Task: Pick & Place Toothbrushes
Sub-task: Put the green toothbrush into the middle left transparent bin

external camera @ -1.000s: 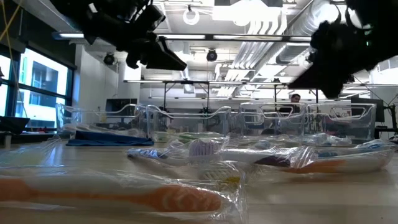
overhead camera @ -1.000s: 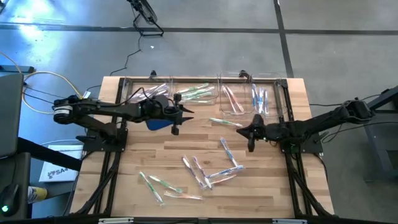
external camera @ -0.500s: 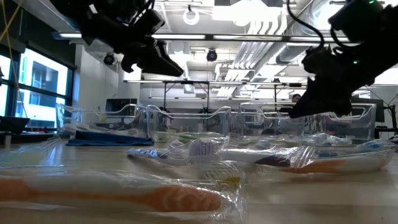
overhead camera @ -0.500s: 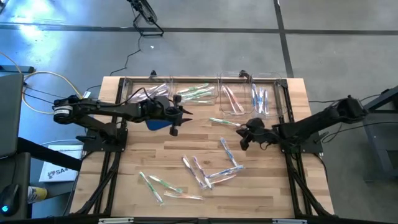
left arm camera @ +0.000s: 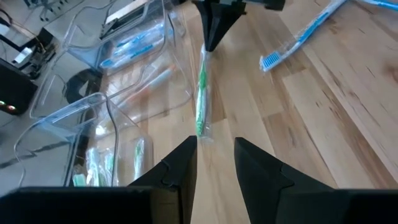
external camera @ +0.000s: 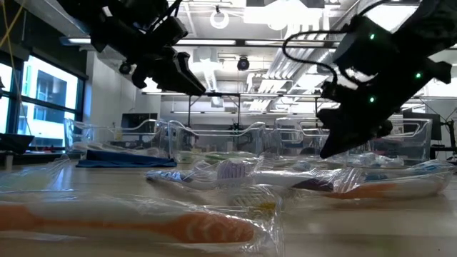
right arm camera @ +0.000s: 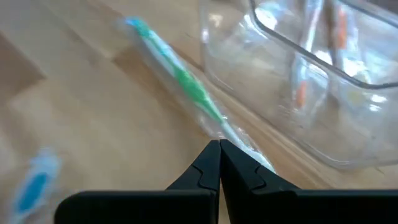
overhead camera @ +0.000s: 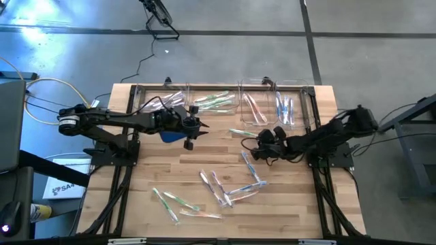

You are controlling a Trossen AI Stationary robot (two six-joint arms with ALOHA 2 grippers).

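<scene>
My right gripper [overhead camera: 261, 141] [right arm camera: 219, 149] is shut and low over the table. Its tips are at the right end of a green toothbrush [overhead camera: 244, 133] [right arm camera: 180, 78], which lies flat in clear wrapping just in front of the bins. My left gripper [overhead camera: 193, 133] [left arm camera: 214, 158] is open and empty. It hovers above the blue cloth [overhead camera: 170, 135] and faces that same toothbrush [left arm camera: 201, 93]. Several more wrapped toothbrushes [overhead camera: 221, 187] lie scattered on the near half of the table, and others lie inside the clear bins [overhead camera: 216, 102]. My right gripper's shut fingertips [left arm camera: 211, 34] come slanting down from the table's right, at the end of the green toothbrush's clear wrapper [right arm camera: 233, 134]. I cannot tell whether they touch it. The toothbrush lies flat on the wood.
Several clear bins [overhead camera: 255, 109] [right arm camera: 311, 81] line the far edge, holding green, pink and blue brushes. A blue toothbrush [overhead camera: 248, 163] [left arm camera: 301, 37] lies just near of the right gripper. Bare wood shows in the table's middle, between the cloth and the scattered brushes [overhead camera: 170, 201].
My right gripper has moved toward the table's left and come down, from beside the right-hand bins to the right end of the green toothbrush. The left arm has stayed almost where it was. No toothbrush has visibly moved.
</scene>
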